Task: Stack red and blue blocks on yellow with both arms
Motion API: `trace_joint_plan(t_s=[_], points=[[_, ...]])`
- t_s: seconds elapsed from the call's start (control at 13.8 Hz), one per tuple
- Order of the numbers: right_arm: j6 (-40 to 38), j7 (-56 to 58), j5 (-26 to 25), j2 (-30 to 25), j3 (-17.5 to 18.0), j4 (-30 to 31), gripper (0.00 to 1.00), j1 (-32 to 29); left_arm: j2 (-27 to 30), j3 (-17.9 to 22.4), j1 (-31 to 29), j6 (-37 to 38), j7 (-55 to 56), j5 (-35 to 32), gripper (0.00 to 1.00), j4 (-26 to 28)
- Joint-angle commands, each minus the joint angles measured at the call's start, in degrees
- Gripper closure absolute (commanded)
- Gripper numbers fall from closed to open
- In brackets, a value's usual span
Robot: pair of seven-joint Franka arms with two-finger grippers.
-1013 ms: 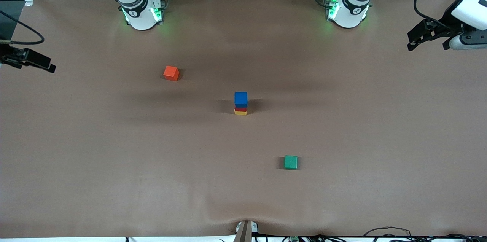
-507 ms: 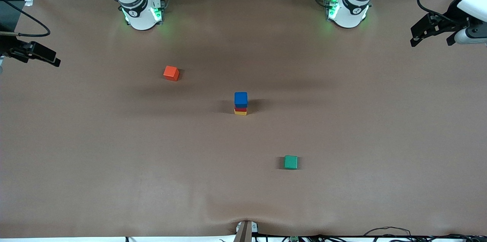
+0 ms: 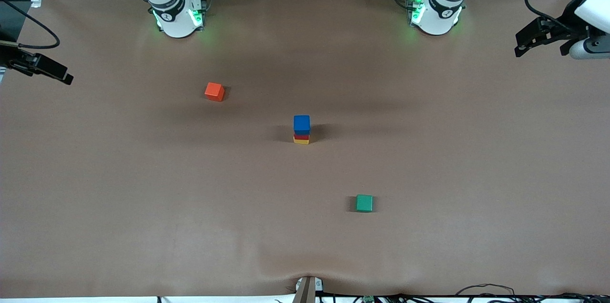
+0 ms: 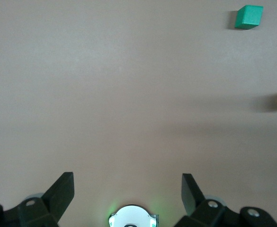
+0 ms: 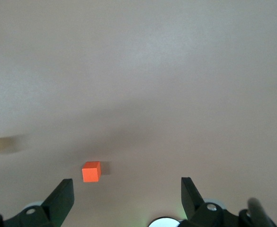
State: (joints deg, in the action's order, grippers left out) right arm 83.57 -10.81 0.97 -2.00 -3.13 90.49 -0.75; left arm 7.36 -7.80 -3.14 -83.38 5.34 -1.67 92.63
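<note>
Holding clear of finished tower mid-table: blue block on red block on yellow. Left gripper at three o'clock, right gripper at nine, both spread, empty.

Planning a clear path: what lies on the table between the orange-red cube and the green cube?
In the front view, the three-cube stack stands between the matte orange-red cube and the matte green cube; otherwise bare brown table.
</note>
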Motion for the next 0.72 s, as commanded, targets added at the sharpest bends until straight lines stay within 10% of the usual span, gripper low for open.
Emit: trace_joint_plan(t_s=[0.0, 0.65], points=[[-0.1, -0.2, -0.3, -0.7, 0.7, -1.4, 0.00, -0.8, -0.8, -0.4, -0.2, 1.3, 0.0, 0.2, 0.00, -1.9], [-2.3, 8.4, -3.3, 0.2, 0.7, -5.5, 0.00, 0.7, -0.8, -0.3, -0.2, 1.0, 0.3, -0.7, 0.00, -2.0]])
